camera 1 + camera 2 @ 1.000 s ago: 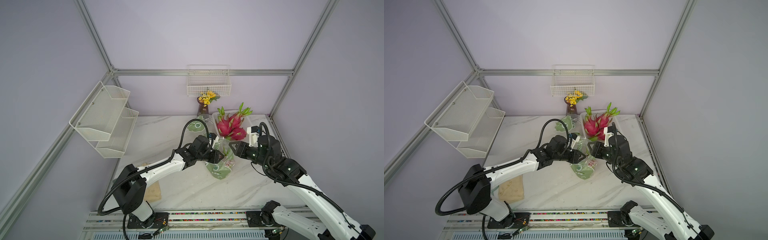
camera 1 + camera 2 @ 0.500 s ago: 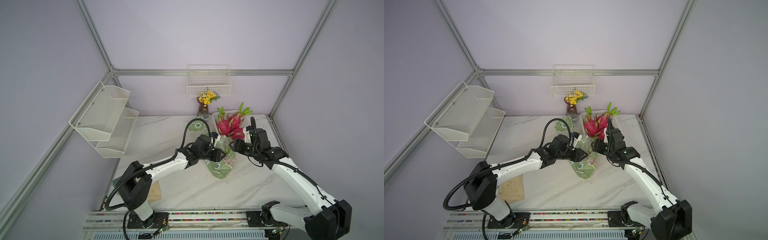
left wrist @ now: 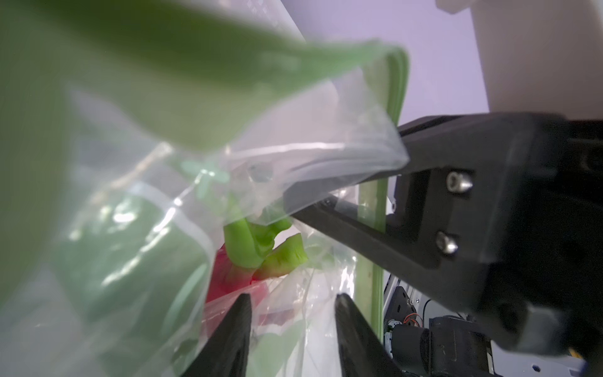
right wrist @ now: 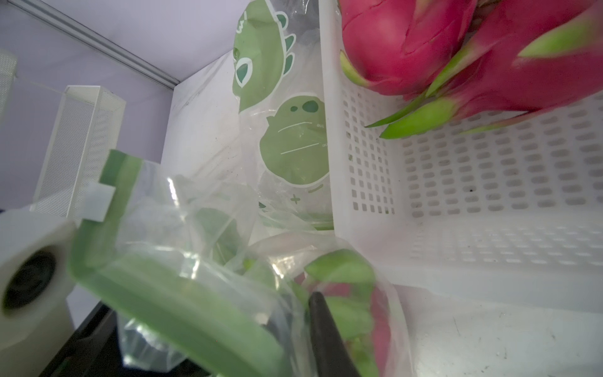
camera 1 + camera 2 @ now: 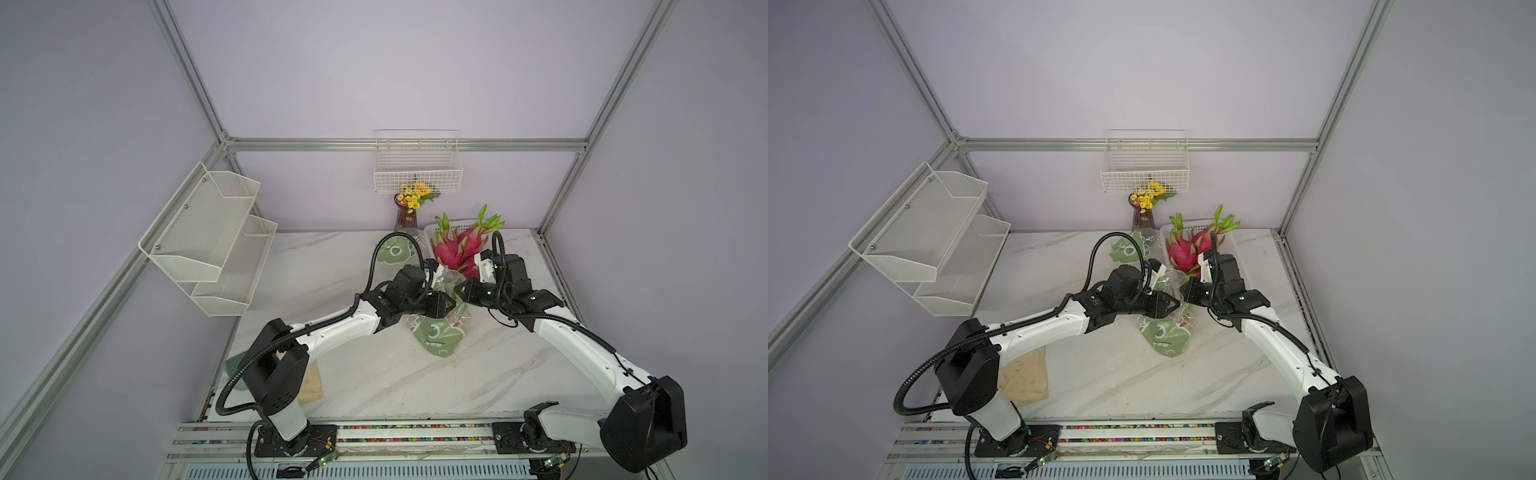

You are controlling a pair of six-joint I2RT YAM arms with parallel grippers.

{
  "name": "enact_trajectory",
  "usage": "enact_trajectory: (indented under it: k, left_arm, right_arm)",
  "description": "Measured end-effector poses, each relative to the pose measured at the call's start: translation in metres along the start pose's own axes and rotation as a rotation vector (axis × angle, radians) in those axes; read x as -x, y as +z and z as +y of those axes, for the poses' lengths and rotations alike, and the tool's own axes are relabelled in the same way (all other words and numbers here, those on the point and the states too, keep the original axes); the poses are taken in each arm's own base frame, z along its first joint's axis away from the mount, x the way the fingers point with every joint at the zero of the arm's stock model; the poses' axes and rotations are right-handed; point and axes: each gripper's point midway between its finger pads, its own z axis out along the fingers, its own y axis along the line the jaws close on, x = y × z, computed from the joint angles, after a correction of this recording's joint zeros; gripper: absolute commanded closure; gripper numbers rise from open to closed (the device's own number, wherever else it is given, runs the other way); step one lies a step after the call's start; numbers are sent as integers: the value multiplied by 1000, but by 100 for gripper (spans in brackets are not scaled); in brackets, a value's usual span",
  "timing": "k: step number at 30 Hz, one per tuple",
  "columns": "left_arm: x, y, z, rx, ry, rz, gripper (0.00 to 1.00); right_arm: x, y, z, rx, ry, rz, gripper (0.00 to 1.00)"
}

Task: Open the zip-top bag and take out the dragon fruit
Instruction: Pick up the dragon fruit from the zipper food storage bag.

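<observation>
Inside the zip-top bag [image 5: 436,336], right of table [image 5: 374,374] centre, sits the dragon fruit [image 3: 225,280]. It looks heavy, waxy, slippery under film, so grab its body, not scales. The left gripper [image 3: 292,298] stands jaws apart astride film; right gripper [image 3: 288,205] nearly shut, still closing.

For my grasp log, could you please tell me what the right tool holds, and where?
Nothing yet; it is closing on the clear, green-printed plastic zip-top bag, at its film near the mouth.

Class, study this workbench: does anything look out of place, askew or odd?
Two things. A rumpled beige cloth lies at the table's near corner by the left arm's base, unrelated to the fruit work. A second printed bag lies crumpled and apparently empty at the back, between the vase and the white basket.
</observation>
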Motion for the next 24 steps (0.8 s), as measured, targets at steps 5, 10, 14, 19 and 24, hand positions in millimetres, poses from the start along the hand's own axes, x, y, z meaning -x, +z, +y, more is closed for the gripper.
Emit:
enact_trajectory:
  k: [5, 10, 14, 19, 24]
  left_arm:
    - [6, 0, 9, 48, -16, -30, 57]
    - [8, 5, 16, 74, -21, -41, 57]
    - [8, 12, 20, 74, -21, -42, 55]
    - [12, 20, 19, 52, -13, -63, 52]
    - [18, 25, 16, 25, 1, -98, 56]
  right_arm:
    - [-1, -5, 4, 23, -3, -5, 95]
    - [-2, -11, 9, 46, -5, -14, 99]
    - [-3, -14, 12, 62, -3, -12, 100]
    - [-3, -16, 15, 76, 3, -12, 100]
    - [-2, -17, 18, 88, 6, -19, 100]
